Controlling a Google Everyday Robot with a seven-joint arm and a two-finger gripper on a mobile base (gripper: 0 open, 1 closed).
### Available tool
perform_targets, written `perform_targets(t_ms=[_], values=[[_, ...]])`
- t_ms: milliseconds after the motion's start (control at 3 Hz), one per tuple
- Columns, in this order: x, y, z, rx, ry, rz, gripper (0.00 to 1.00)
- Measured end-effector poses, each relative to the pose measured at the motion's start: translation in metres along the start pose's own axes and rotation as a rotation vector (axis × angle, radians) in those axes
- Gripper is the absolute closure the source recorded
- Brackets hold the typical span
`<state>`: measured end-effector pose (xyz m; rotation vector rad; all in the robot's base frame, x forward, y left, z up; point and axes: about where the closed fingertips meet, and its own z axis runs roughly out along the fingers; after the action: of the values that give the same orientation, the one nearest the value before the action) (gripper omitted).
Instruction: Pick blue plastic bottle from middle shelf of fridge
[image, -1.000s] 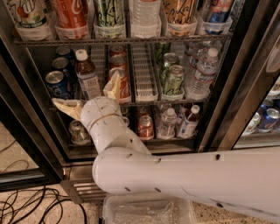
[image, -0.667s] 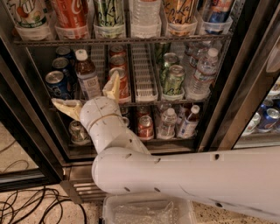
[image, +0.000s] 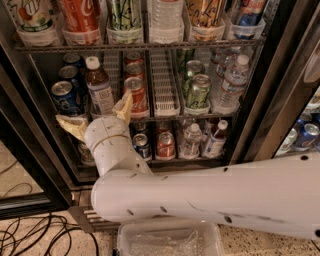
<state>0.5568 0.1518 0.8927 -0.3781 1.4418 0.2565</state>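
Note:
The blue plastic bottle (image: 98, 88), white-capped with dark liquid and a blue-and-white label, stands upright on the middle shelf (image: 165, 98) of the fridge (image: 248, 116), second lane from the left. My gripper (image: 98, 118) is just in front of and below the bottle's base. It is open, with one tan finger (image: 73, 128) to the bottle's lower left and the other (image: 124, 106) to its lower right. Neither finger touches the bottle.
Blue cans (image: 65, 96) stand left of the bottle and red cans (image: 136, 91) right of it. Further right are an empty white lane tray, green cans (image: 197, 91) and a clear water bottle (image: 231, 85). Mostly drink cans fill the rack above, small cans and bottles the rack below. A clear plastic bin (image: 170, 239) and cables (image: 35, 235) lie on the floor.
My gripper has shifted slightly left and down in front of the bottle. It is still open. The bottle and cans have not moved.

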Motion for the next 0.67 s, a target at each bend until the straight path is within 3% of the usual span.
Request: perform_targets(t_ms=[667], values=[[0.0198,0.0018,0.0113,0.144,0.028,0.043,0.00]])
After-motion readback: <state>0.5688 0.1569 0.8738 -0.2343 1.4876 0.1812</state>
